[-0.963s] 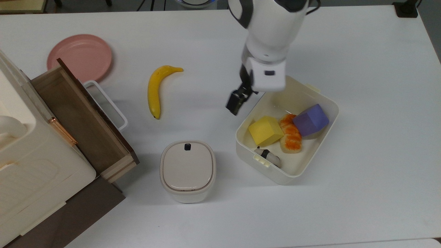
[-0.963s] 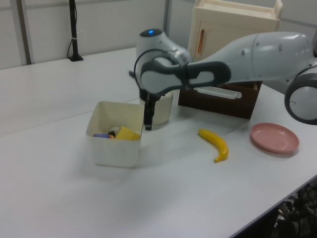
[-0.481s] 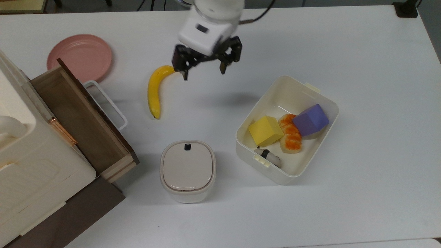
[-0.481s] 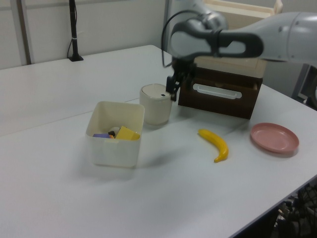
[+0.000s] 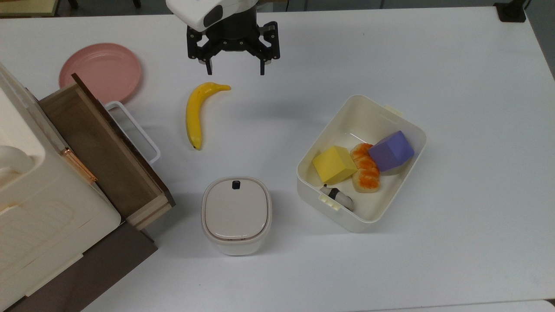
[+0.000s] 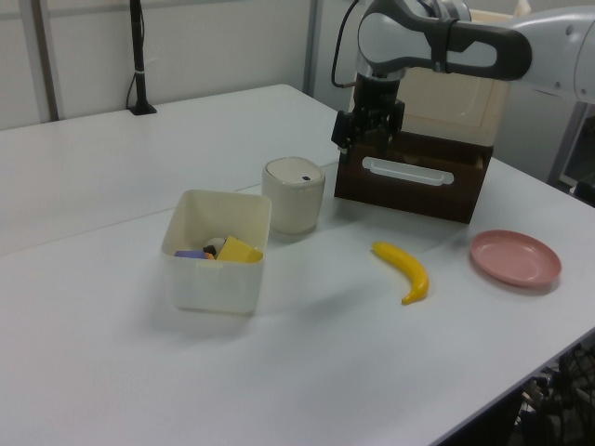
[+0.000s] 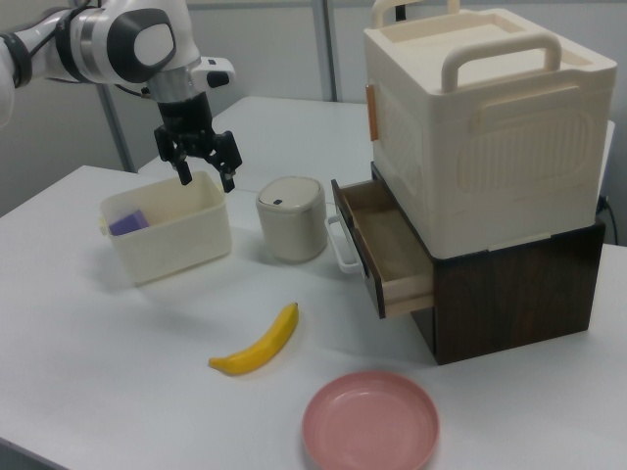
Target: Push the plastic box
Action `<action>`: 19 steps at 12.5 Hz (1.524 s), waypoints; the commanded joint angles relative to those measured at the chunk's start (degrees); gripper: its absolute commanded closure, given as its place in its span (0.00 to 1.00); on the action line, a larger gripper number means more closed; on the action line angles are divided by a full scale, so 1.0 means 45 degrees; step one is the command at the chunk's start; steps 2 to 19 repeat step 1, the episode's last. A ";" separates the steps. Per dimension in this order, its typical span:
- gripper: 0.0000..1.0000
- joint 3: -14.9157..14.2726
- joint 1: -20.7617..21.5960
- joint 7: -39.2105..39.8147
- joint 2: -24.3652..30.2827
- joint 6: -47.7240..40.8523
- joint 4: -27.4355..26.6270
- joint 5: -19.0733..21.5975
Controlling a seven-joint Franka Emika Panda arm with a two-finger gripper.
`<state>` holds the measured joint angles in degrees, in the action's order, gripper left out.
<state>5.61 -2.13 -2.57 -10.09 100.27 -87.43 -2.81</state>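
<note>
the black two-finger end effector [image 5: 234, 69] hangs above the white tabletop [image 5: 455, 86] with its fingers spread apart and nothing between them. in the top view it is near the tip of the yellow banana [image 5: 196, 112], well apart from the cream-white rectangular plastic box [image 5: 342, 216]. the box rests on the tabletop at the top view's right, just beside the small rounded white container with a beige lid [image 5: 236, 214]. it holds a yellow cube [image 5: 334, 164] and a purple cube [image 5: 391, 151].
</note>
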 commanded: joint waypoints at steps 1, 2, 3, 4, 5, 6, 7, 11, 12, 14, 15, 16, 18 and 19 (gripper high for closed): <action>0.00 -0.0017 0.0005 -0.0426 0.0271 -0.0369 -0.0063 0.0351; 0.00 -0.0017 0.0005 -0.0426 0.0271 -0.0369 -0.0063 0.0351; 0.00 -0.0017 0.0005 -0.0426 0.0271 -0.0369 -0.0063 0.0351; 0.00 -0.0017 0.0005 -0.0426 0.0271 -0.0369 -0.0063 0.0351; 0.00 -0.0017 0.0005 -0.0426 0.0271 -0.0369 -0.0063 0.0351; 0.00 -0.0017 0.0005 -0.0426 0.0271 -0.0369 -0.0063 0.0351; 0.00 -0.0017 0.0005 -0.0426 0.0271 -0.0369 -0.0063 0.0351; 0.00 -0.0017 0.0005 -0.0426 0.0271 -0.0369 -0.0063 0.0351; 0.00 -0.0017 0.0005 -0.0426 0.0271 -0.0369 -0.0063 0.0351; 0.00 -0.0017 0.0005 -0.0426 0.0271 -0.0369 -0.0063 0.0351; 0.00 -0.0017 0.0005 -0.0426 0.0271 -0.0369 -0.0063 0.0351; 0.00 -0.0017 0.0005 -0.0426 0.0271 -0.0369 -0.0063 0.0351; 0.00 -0.0017 0.0005 -0.0426 0.0271 -0.0369 -0.0063 0.0351; 0.00 -0.0017 0.0005 -0.0426 0.0271 -0.0369 -0.0063 0.0351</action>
